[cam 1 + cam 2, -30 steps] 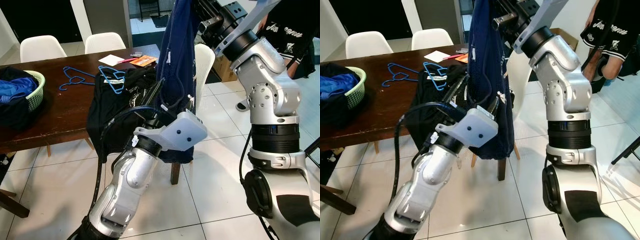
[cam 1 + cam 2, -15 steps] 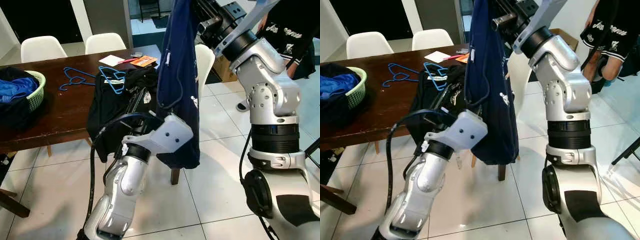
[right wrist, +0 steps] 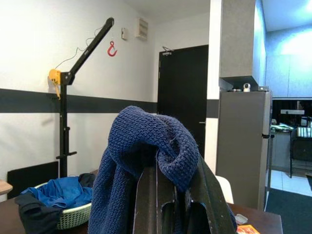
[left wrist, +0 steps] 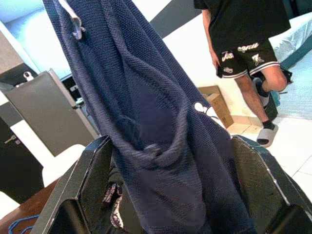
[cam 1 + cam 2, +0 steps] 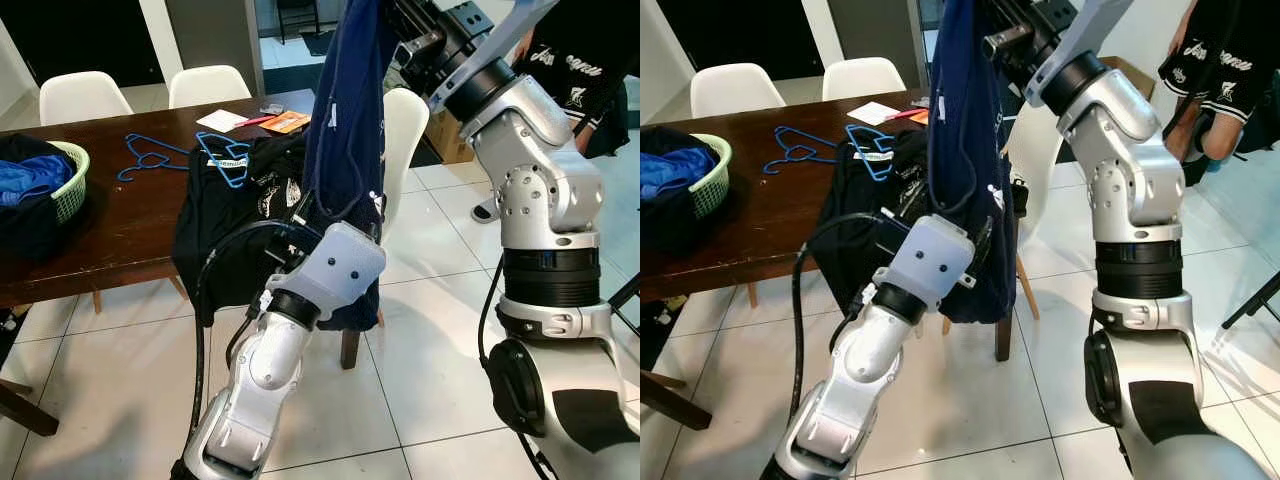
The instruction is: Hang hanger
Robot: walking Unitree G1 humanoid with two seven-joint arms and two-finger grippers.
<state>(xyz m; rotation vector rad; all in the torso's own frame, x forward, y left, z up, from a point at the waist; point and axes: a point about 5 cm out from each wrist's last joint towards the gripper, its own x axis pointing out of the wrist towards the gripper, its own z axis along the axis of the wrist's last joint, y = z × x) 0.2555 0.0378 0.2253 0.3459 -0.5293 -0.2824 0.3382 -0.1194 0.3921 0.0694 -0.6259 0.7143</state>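
Navy knit garment [image 5: 350,120]: hangs long-axis vertical.
Right gripper [image 3: 163,187]: jaws clamped on its top.
Left gripper [image 4: 165,195]: jaws apart around its lower part.

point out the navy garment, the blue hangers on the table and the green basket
navy garment [image 5: 350,110], left eye view, middle of the hanging cloth
blue hangers [image 5: 222,155], left eye view, on one hanger's frame
green basket [image 5: 72,185], left eye view, its rim

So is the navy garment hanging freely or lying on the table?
Hanging: the navy garment drapes from the raised right claw, its lower part between the left claw's fingers.
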